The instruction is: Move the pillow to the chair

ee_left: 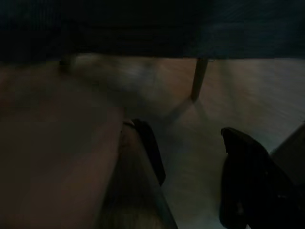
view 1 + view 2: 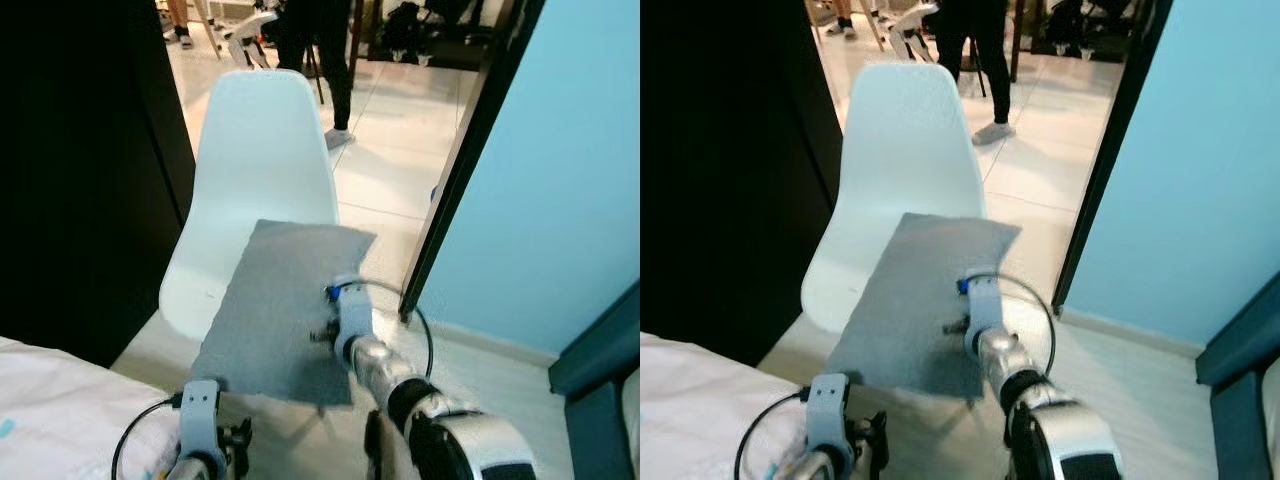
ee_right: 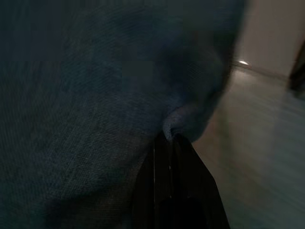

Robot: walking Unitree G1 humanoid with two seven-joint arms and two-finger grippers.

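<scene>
Nearest me, my left gripper (image 1: 190, 162) hangs low beside the white bed (image 2: 60, 410), its two black fingers (image 1: 150, 148) spread apart with nothing between them; its wrist view is dark, showing floor and a thin chair leg (image 1: 199, 78). My right gripper (image 3: 171, 143) is pinched tight on the grey pillow (image 2: 280, 310), the fabric bunched where the closed fingers bite its edge. I see the pillow held flat and tilted in the air just above and in front of the chair seat, its far corner over the seat. The white chair (image 2: 262, 140) stands beyond, facing me. Farther off, a person's legs (image 2: 325, 50) stand on the tiled floor (image 2: 400, 120).
</scene>
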